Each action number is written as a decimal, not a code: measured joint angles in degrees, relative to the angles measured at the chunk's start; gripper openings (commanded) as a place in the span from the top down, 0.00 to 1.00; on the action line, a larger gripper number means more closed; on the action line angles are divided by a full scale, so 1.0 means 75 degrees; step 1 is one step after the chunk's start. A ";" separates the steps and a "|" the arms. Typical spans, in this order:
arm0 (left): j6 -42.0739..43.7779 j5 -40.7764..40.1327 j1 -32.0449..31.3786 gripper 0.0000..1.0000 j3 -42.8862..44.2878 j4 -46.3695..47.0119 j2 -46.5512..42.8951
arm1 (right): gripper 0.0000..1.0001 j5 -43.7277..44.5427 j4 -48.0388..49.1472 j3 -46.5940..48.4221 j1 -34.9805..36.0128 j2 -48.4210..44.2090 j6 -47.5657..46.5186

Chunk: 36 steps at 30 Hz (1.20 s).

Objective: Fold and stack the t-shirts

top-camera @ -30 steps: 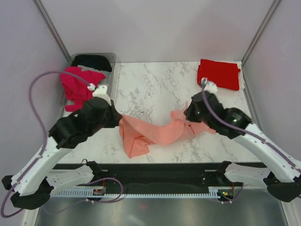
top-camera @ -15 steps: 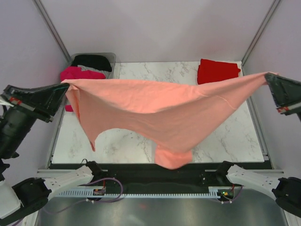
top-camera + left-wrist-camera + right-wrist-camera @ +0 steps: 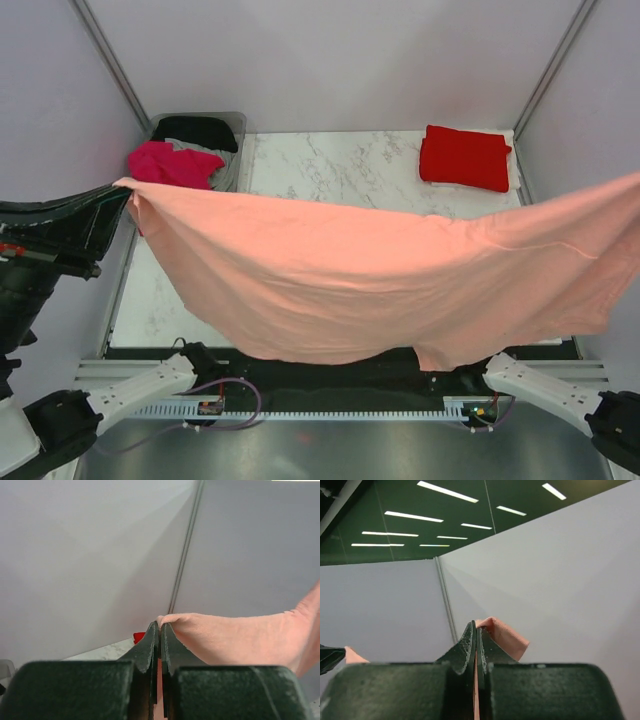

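Note:
The salmon pink t-shirt (image 3: 380,285) hangs spread wide in the air across the top view, high above the table. My left gripper (image 3: 122,190) is shut on its left corner; in the left wrist view the gripper (image 3: 160,626) pinches pink cloth (image 3: 235,637). My right gripper is out of the top view at the right edge; in the right wrist view it (image 3: 476,626) is shut on a pink corner (image 3: 502,636). A folded bright red t-shirt (image 3: 464,157) lies at the back right. A magenta t-shirt (image 3: 170,163) and a black one (image 3: 197,129) lie in the bin.
The clear grey plastic bin (image 3: 238,150) stands at the back left corner of the marble table (image 3: 330,170). Grey walls close in the sides and back. The hanging shirt hides most of the tabletop.
Both grippers have lifted the pink shirt from a crumpled heap on the table and pulled it wide apart. It now hangs higher and nearer the camera, and the right gripper has left the top view.

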 measured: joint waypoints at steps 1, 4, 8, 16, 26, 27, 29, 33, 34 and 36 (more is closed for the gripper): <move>0.0073 -0.0108 0.0000 0.98 -0.0061 0.0070 0.0058 | 1.00 0.0012 0.0140 -0.0003 0.0000 0.0137 -0.0175; 0.0280 -0.0673 0.0000 0.98 -0.0341 0.0382 0.0408 | 1.00 0.0294 0.0752 -0.0242 0.0000 0.0708 -0.0801; 0.0565 -0.1705 0.0055 0.98 -0.1265 0.1043 0.1332 | 1.00 0.1376 0.1801 -0.1294 -0.0006 0.1772 -0.1734; 0.0087 -0.0883 0.3270 0.98 -0.3724 0.1926 0.3908 | 1.00 0.1343 0.2850 -0.2361 -0.2632 0.6225 -0.1478; -0.0592 0.0233 0.4768 0.01 -0.1947 0.0691 0.8116 | 0.02 0.2197 0.0507 0.1067 -0.3643 1.1191 0.0064; -0.0664 0.0283 0.4779 0.00 -0.1955 0.0487 0.8122 | 0.02 0.2285 0.0446 0.0740 -0.3640 1.0963 0.0233; -0.0720 0.0385 0.4776 0.00 -0.2119 0.0318 0.7921 | 0.02 0.2404 0.0361 -0.0300 -0.3620 1.0241 0.0533; -0.0895 0.0632 0.4712 0.01 -0.3270 0.0254 0.6764 | 0.02 0.2215 0.0481 -0.3258 -0.3593 0.7912 0.1236; -0.0962 0.0691 0.4689 0.01 -0.3608 0.0242 0.6429 | 0.02 0.2037 0.0487 -0.3797 -0.3593 0.7426 0.1387; -0.1148 0.0833 0.4605 0.03 -0.4313 0.0184 0.5741 | 0.02 0.1652 0.0621 -0.4724 -0.3596 0.6583 0.1673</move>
